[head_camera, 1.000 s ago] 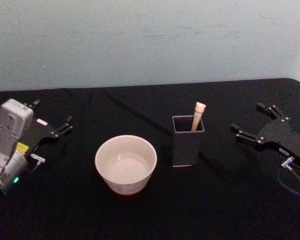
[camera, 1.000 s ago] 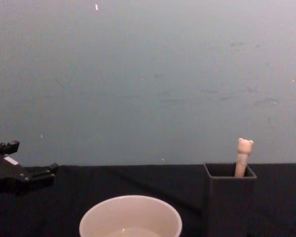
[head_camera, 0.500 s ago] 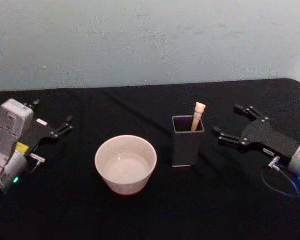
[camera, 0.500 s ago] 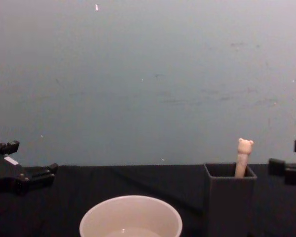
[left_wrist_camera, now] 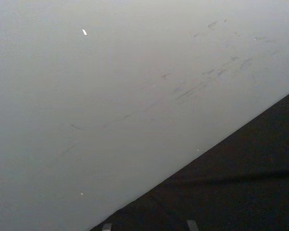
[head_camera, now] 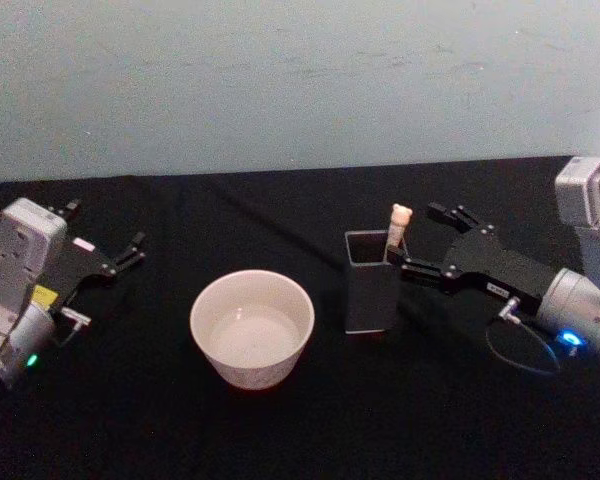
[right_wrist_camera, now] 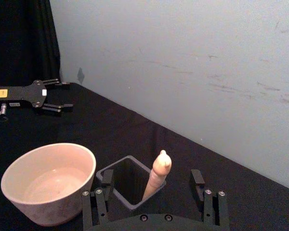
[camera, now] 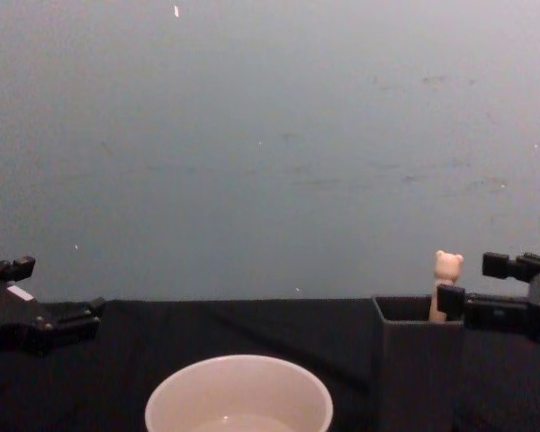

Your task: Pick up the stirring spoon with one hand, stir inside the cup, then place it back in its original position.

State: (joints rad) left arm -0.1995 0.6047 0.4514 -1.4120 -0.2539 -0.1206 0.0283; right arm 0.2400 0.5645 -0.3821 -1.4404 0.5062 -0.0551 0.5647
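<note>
The stirring spoon [head_camera: 398, 224] stands tilted in a dark grey square holder [head_camera: 372, 290], its bear head [camera: 447, 267] sticking out above the rim. The cream-white cup [head_camera: 251, 328] sits on the table to the left of the holder. My right gripper [head_camera: 421, 239] is open and level with the spoon's handle, close on the holder's right side. In the right wrist view the spoon [right_wrist_camera: 157, 174] rises just ahead of the gap between the spread fingers [right_wrist_camera: 99, 201], untouched. My left gripper [head_camera: 105, 228] rests open at the far left of the table.
A black cloth covers the table [head_camera: 280, 430], with a pale blue-grey wall [head_camera: 300, 80] close behind it. The cup [right_wrist_camera: 48, 180] is near the holder's [right_wrist_camera: 111, 174] left side. There is free table in front of both.
My right arm has swung left across the table, bringing its open gripper from the right edge up beside the spoon and holder. The left arm, cup and spoon have not moved.
</note>
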